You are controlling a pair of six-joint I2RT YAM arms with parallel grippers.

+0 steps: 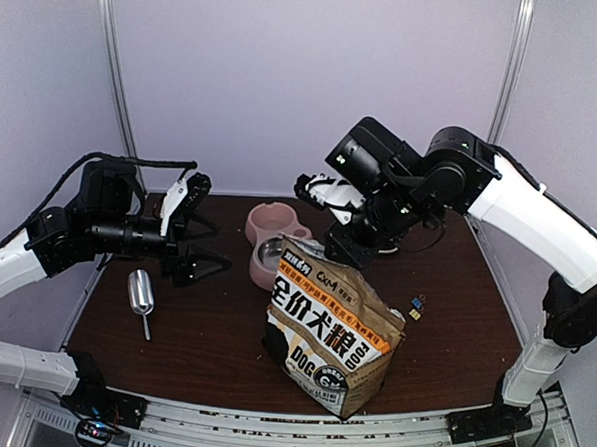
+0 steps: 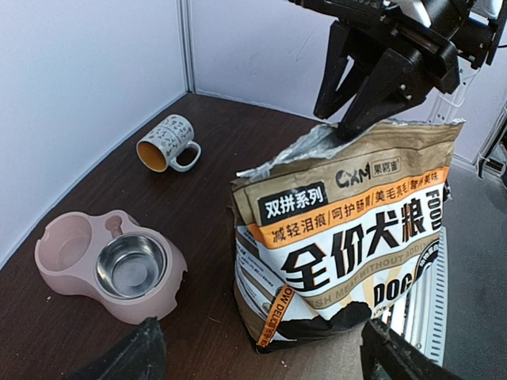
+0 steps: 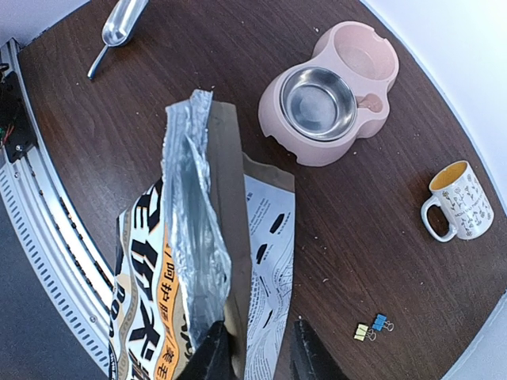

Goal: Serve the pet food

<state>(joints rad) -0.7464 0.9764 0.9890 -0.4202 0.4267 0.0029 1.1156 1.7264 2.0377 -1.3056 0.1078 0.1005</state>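
No view shows the pet food itself. The bag (image 1: 333,330) stands upright at front-centre of the table (image 1: 454,322) w/ its top torn open, but the mouth as seen from the R wrist cam gives only crumpled foil lining. So where the pet food lies relative to either gripper can't be told. A few pale specks lie on the wood near the bag, too small to ID. The R gripper (image 2: 339,123) is down at the bag's top rim, at the torn foil corner, w/ one finger on each side of the bag wall. The fingers stand part-way apart w/ the wall btwn them; whether they pinch it or only flank it can't be told. The L gripper (image 1: 205,241) hangs over the table's left side, pointed toward the bag, jaws spread wide, gripping nothing. The scoop (image 1: 141,293) lies flat on the table near the L gripper, apart from it and well apart from the bag. The pink double bowl (image 1: 273,232) sits just behind-left of the bag, btwn the two grippers, its steel dish (image 1: 270,250) on the side nearer the bag. The mug (image 2: 166,142) sits to the right of the bowl. The binder clips (image 1: 415,310) lie just right of the bag.
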